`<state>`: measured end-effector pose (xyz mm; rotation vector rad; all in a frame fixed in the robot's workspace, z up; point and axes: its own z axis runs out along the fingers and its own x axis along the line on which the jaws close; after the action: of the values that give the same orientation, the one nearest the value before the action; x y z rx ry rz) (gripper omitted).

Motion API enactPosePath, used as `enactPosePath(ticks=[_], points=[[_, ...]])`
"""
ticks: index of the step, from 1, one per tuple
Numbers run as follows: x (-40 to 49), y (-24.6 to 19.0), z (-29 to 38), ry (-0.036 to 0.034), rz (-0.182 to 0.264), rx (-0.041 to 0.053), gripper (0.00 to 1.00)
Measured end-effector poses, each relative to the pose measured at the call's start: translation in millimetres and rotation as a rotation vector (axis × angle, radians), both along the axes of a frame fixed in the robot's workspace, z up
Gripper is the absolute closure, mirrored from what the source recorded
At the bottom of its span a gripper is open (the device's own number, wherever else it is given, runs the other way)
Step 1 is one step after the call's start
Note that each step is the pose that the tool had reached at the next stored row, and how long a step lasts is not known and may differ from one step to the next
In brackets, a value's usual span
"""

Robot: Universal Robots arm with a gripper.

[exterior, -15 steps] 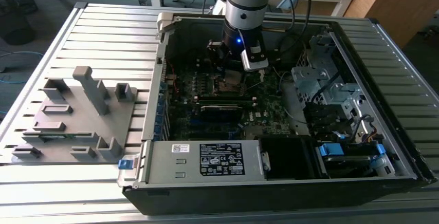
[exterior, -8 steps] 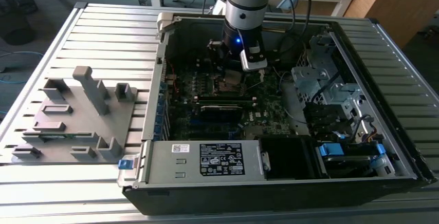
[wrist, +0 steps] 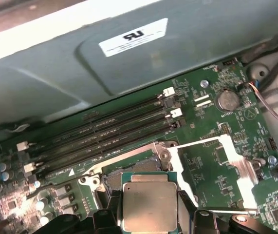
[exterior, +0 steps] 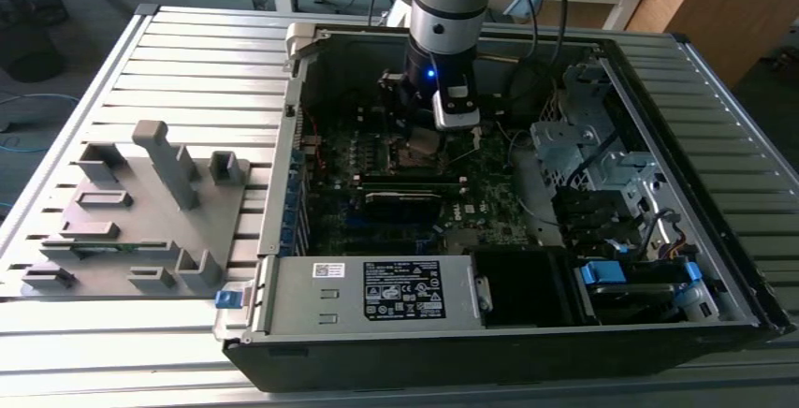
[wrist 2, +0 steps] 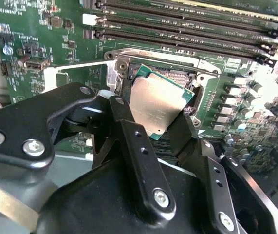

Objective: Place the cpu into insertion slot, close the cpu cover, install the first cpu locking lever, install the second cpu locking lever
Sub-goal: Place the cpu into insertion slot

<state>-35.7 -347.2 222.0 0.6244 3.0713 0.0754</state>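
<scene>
- One cpu (wrist 2: 162,100), clamped by two opposite edges in the gripper (wrist 2: 154,117). The fingers (wrist 2: 124,122) bear on the rim only, so the metal top is not pressed.
- It hangs just above the insertion slot (wrist 2: 175,75), not seated. The second wrist view shows it tilted, with dark socket field showing past its far edge. Can't tell if any corner touches the socket rim.
- In the first wrist view the cpu (wrist: 149,204) looks roughly square to the socket frame. My read: it's being lined up to go down flat.
- The cpu cover (wrist: 239,165) is swung open and laid over beside the socket, which is why the opening is free for the chip.
- Locking levers: can't pick them out with confidence.
- Memory slots (wrist: 100,131) run alongside the socket, apart from the gripper.
- Exterior view: the arm reaches down into the open computer case (exterior: 500,361) lying on the slatted counter (exterior: 187,62). The grey fixture (exterior: 138,193) sits well apart, toward the exterior view's left.
- Judgement: first step in hand, cover and both levers not yet done.
</scene>
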Motion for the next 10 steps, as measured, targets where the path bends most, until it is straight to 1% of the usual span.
enactPosePath(ticks=[10], points=[[0.0,0.0,-1.1,0.0,-0.179,0.0001,0.46]])
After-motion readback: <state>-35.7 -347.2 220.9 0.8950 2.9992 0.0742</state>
